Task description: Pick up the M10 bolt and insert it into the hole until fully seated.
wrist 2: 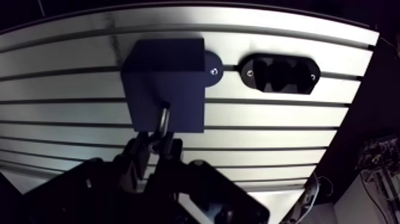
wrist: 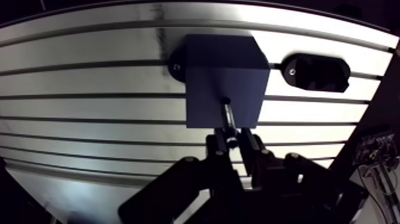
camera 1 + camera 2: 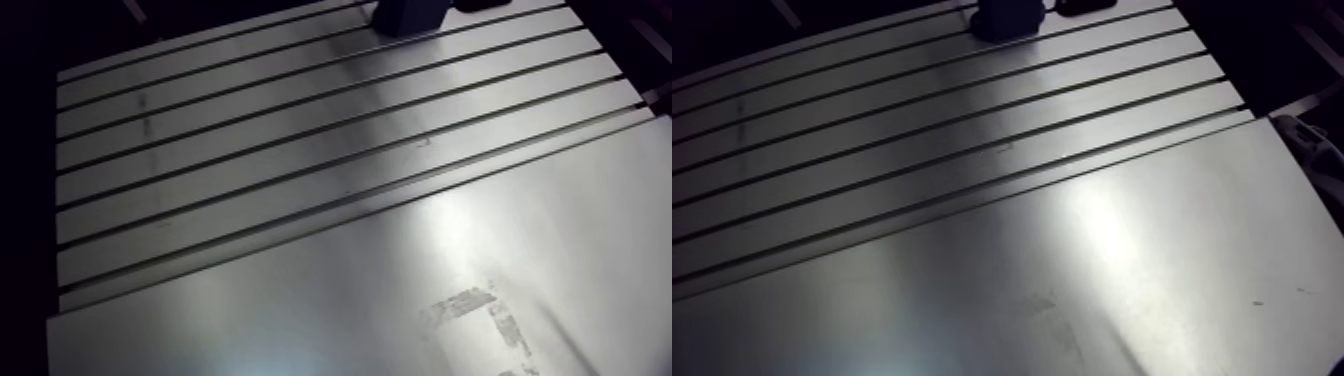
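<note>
In the wrist view a dark blue block stands bolted to the slotted table, with a small round hole in the face turned toward me. My gripper is shut on the M10 bolt, a thin metal shank held between the two fingers. The shank points at the block and its tip is at the hole's mouth; how deep it sits I cannot tell. In the arm view the block shows only as a dark shape at the far edge.
A black oblong holder with two recesses is fixed to the table beside the block. A smooth metal plate with a worn patch covers the near part of the slotted table. The table edge runs past the holder.
</note>
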